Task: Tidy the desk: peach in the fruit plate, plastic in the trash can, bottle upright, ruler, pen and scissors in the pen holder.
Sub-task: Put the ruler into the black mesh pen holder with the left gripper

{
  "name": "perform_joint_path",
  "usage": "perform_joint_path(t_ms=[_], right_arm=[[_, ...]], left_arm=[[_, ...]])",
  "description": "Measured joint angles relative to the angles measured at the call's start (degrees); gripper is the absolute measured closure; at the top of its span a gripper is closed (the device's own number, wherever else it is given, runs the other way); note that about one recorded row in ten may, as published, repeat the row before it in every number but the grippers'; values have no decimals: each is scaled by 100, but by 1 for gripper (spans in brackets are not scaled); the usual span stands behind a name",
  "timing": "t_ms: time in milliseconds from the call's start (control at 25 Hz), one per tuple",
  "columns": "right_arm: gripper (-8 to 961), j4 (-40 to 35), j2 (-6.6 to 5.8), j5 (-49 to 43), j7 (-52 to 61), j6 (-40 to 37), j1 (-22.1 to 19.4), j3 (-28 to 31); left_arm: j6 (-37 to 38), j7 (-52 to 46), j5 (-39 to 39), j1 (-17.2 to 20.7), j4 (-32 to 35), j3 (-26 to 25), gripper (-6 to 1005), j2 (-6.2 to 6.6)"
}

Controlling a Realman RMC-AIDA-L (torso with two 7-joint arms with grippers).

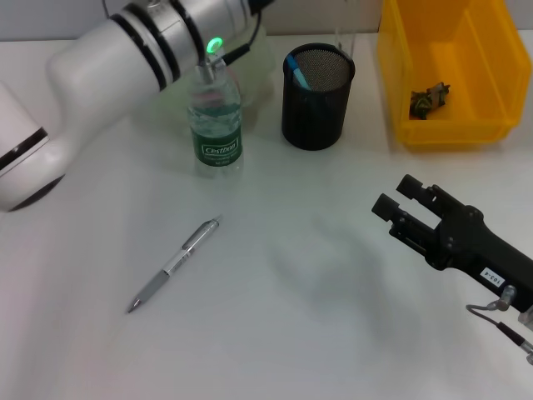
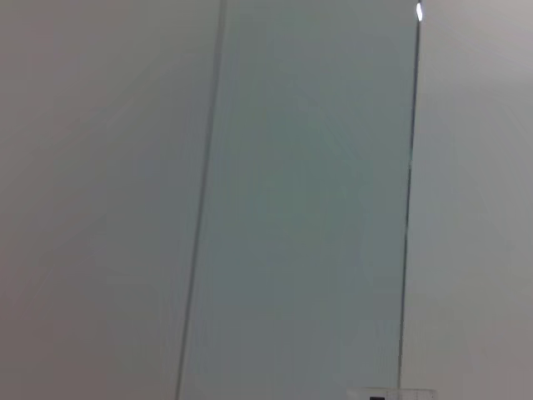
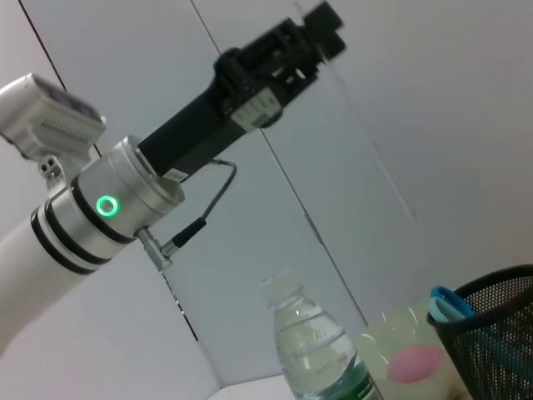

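The pen (image 1: 173, 264) lies flat on the white desk (image 1: 316, 317), well apart from the right gripper (image 1: 391, 198), whose jaws stand open and empty, pointing toward the pen holder. The bottle (image 1: 215, 117) stands upright beside the mesh pen holder (image 1: 316, 98). The left gripper (image 3: 321, 25) is raised high above the bottle; its jaws are closed on the clear ruler.

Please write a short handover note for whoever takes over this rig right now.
Left gripper: raised high, near the bottle. Right gripper: open, empty, hovering at the near right of the desk.
Done: bottle upright; a blue-handled item in the pen holder; scrap in the yellow bin; the peach seems to sit in the translucent plate.
Left: pen lies on the desk, near left. Ruler is held in the left gripper.
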Motion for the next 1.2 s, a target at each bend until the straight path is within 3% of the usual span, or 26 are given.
perform_joint_path(t_ms=[40, 120, 480, 840, 1200], right_arm=[[238, 22, 2, 0, 2, -2, -1, 2], [238, 64, 4, 0, 3, -5, -4, 5], [238, 97, 9, 0, 8, -8, 1, 9], [237, 119, 9, 0, 70, -8, 54, 9], [237, 136, 9, 0, 72, -8, 52, 9]], left_arm=[[0, 0, 0, 0, 0, 0, 607, 0], [519, 738, -745, -42, -417, 106, 607, 0], [861, 1572, -1094, -267, -1193, 372, 606, 1], [850, 2156, -1820, -460, -1289, 901, 605, 0], [825, 2367, -2000, -575, -1499, 1024, 605, 1]])
